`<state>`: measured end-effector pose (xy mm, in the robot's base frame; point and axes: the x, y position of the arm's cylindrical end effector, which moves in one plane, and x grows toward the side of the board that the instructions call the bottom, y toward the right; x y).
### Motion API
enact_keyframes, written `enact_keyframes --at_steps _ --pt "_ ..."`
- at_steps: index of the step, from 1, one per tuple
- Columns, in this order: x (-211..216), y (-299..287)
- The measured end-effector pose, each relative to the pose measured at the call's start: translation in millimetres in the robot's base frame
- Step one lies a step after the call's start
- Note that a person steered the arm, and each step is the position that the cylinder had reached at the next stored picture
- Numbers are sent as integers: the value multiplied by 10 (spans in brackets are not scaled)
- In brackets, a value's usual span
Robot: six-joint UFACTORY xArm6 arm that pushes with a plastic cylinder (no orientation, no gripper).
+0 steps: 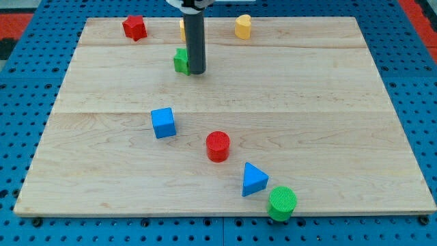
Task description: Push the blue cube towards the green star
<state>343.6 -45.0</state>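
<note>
Starting nearest the view's bottom, a ribbed green cylinder [282, 203] sits at the edge of the pale planked wooden worktop [328, 102], with a blue triangular prism [254, 180] just beside it and a red cylinder [218, 146] farther up. The blue cube [163, 123] lies left of centre, well apart from the green block [181, 61] near the top, seemingly the star. My tip [196, 71] rests against that block's right, far from the cube. This end effector is a plain rod, with nothing to spread or pinch. Beyond stand a red star-like block [134, 27], a yellow heart-shaped block and a half-hidden yellow block [182, 27].
</note>
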Motion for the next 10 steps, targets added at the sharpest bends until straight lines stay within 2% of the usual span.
enact_keyframes --at_steps 1,3,4,5,7,8,10 --pt "347 255" --pt "1078 325" --pt "1535 141" --pt "1621 -302" --pt "1028 -421" --pt "1168 -770" --pt "834 -1213"
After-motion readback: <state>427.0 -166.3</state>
